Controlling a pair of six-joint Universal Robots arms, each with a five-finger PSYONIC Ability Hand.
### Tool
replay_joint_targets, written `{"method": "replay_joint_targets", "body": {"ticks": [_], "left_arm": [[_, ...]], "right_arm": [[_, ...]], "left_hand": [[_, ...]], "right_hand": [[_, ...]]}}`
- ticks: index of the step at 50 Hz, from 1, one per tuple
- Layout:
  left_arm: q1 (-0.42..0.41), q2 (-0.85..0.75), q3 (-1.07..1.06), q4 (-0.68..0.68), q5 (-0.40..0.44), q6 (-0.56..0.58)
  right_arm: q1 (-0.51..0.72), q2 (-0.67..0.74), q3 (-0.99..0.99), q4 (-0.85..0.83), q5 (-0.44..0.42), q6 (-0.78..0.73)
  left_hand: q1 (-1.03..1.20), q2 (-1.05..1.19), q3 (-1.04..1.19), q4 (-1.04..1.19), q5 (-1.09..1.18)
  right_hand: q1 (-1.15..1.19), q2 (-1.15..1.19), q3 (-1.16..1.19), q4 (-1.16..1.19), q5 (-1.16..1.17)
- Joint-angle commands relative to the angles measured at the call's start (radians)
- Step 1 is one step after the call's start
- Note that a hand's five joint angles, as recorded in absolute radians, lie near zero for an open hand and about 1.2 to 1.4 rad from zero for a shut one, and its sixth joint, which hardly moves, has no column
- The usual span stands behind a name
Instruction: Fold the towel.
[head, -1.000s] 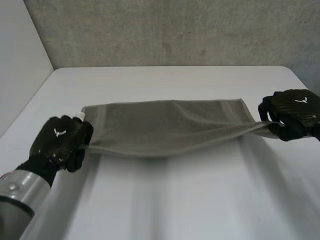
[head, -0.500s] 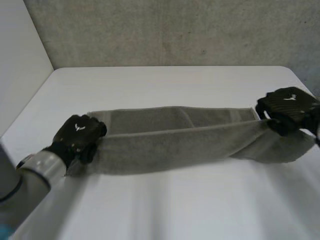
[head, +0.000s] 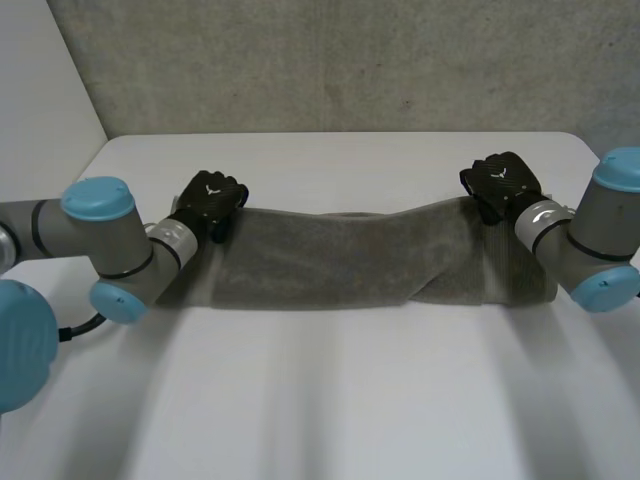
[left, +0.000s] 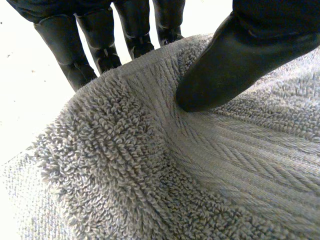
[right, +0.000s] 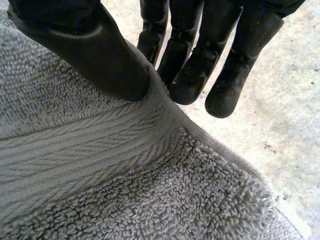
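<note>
A grey terry towel (head: 340, 265) lies across the middle of the white table (head: 340, 400) as a long folded band. My left hand (head: 210, 198) is at its far left corner. In the left wrist view the thumb (left: 225, 65) presses the towel (left: 165, 170) against the fingers (left: 70, 50) behind its edge. My right hand (head: 500, 185) is at the far right corner. There too the thumb (right: 95, 55) pinches the towel (right: 100, 175) against the fingers (right: 200, 65). The right end of the band is lumpier and sits a little further forward.
A grey concrete wall (head: 350, 60) stands behind the table's far edge and a white wall (head: 40, 120) runs along the left. Both arms (head: 100, 240) reach out over the table on either side of the towel.
Both hands have carried the towel's near edge away from me and over its far edge, laying it down doubled. The arms have stretched further out over the table.
</note>
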Motion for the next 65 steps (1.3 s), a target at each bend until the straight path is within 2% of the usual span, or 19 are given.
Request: {"method": "replay_joint_targets", "body": {"ticks": [1, 15, 16, 17, 18, 19, 20, 28, 30, 32, 33, 35, 38, 41, 46, 51, 57, 63, 65], "left_arm": [[0.000, -0.056, 0.068, 0.007, -0.023, -0.001], [0.000, -0.114, 0.177, 0.013, -0.078, -0.002], [0.000, -0.114, 0.174, 0.012, -0.080, -0.002], [0.000, -0.114, 0.174, 0.012, -0.080, -0.002], [0.000, -0.111, 0.168, 0.007, -0.081, -0.002], [0.000, -0.111, 0.168, 0.007, -0.082, -0.002], [-0.003, -0.107, 0.162, 0.004, -0.085, -0.002], [-0.037, -0.008, 0.076, -0.005, -0.112, -0.001], [-0.035, 0.036, 0.030, -0.005, -0.118, -0.002], [-0.028, 0.152, -0.081, -0.004, -0.131, -0.009], [-0.028, 0.153, -0.082, -0.004, -0.131, -0.009], [-0.025, 0.212, -0.145, -0.002, -0.137, -0.012], [-0.012, 0.382, -0.340, 0.004, -0.149, -0.041], [-0.005, 0.436, -0.416, 0.006, -0.149, -0.065], [-0.002, 0.576, -0.641, 0.027, -0.146, -0.198], [-0.002, 0.642, -0.749, 0.050, -0.144, -0.277], [-0.002, 0.660, -0.826, 0.110, -0.144, -0.298], [-0.002, 0.666, -0.899, 0.279, -0.146, -0.295], [-0.003, 0.670, -0.909, 0.308, -0.151, -0.291]], "right_arm": [[0.009, 0.091, -0.096, -0.021, 0.017, -0.001], [0.018, 0.183, -0.213, -0.024, 0.041, -0.003], [0.020, 0.195, -0.229, -0.023, 0.038, -0.003], [0.023, 0.200, -0.237, -0.020, 0.041, -0.003], [0.023, 0.200, -0.237, -0.020, 0.041, -0.003], [0.026, 0.200, -0.240, -0.017, 0.045, -0.001], [0.032, 0.197, -0.240, -0.014, 0.048, -0.001], [0.050, 0.116, -0.163, 0.003, 0.088, 0.000], [0.057, 0.056, -0.125, 0.003, 0.100, 0.002], [0.058, -0.075, -0.021, 0.006, 0.117, 0.011], [0.058, -0.076, -0.021, 0.006, 0.117, 0.011], [0.049, -0.183, 0.100, 0.009, 0.118, 0.029], [0.043, -0.280, 0.210, 0.029, 0.118, 0.057], [0.043, -0.355, 0.299, 0.083, 0.117, 0.077], [0.005, -0.386, 0.381, 0.176, 0.115, 0.088], [-0.040, -0.383, 0.444, 0.215, 0.098, 0.081], [-0.081, -0.357, 0.476, 0.189, 0.081, 0.086], [-0.112, -0.280, 0.466, 0.146, 0.063, 0.088], [-0.132, -0.256, 0.459, 0.132, 0.063, 0.077]], "left_hand": [[-0.037, -0.110, -0.152, -0.118, -0.248], [-0.037, -0.110, -0.152, -0.118, -0.248], [-0.252, -0.325, -0.367, -0.332, -0.463], [-0.254, -0.327, -0.369, -0.335, -0.465], [-0.850, -0.923, -0.965, -0.930, -1.061], [-0.856, -0.929, -0.971, -0.936, -1.067], [-1.259, -1.332, -1.374, -1.339, -1.470], [-1.252, -1.325, -1.367, -1.333, -1.463], [-1.252, -1.325, -1.367, -1.333, -1.463], [-1.246, -1.319, -1.361, -1.327, -1.458], [-1.246, -1.319, -1.361, -1.327, -1.457], [-1.246, -1.319, -1.361, -1.327, -1.457], [-1.249, -1.322, -1.364, -1.330, -1.460], [-1.246, -1.319, -1.361, -1.327, -1.457], [-1.249, -1.322, -1.364, -1.330, -1.460], [-1.249, -1.322, -1.364, -1.330, -1.460], [-1.249, -1.322, -1.364, -1.330, -1.460], [-1.249, -1.322, -1.364, -1.330, -1.460], [-1.249, -1.322, -1.364, -1.330, -1.460]], "right_hand": [[0.063, 0.077, 0.058, 0.065, 0.059], [0.063, 0.077, 0.058, 0.065, 0.059], [-0.020, -0.007, -0.025, -0.018, -0.024], [-0.611, -0.597, -0.616, -0.609, -0.615], [-0.617, -0.603, -0.622, -0.615, -0.621], [-1.158, -1.145, -1.164, -1.157, -1.162], [-1.158, -1.145, -1.164, -1.157, -1.162], [-1.158, -1.145, -1.164, -1.157, -1.162], [-1.158, -1.145, -1.164, -1.157, -1.162], [-1.158, -1.145, -1.164, -1.157, -1.162], [-1.158, -1.145, -1.164, -1.157, -1.162], [-1.158, -1.145, -1.164, -1.157, -1.162], [-1.158, -1.145, -1.164, -1.157, -1.162], [-1.158, -1.145, -1.164, -1.157, -1.162], [-1.081, -1.068, -1.086, -1.079, -1.085], [-0.981, -0.968, -0.987, -0.979, -0.985], [-0.966, -0.953, -0.972, -0.965, -0.970], [-0.901, -0.888, -0.907, -0.900, -0.905], [-0.718, -0.704, -0.723, -0.716, -0.722]]}}
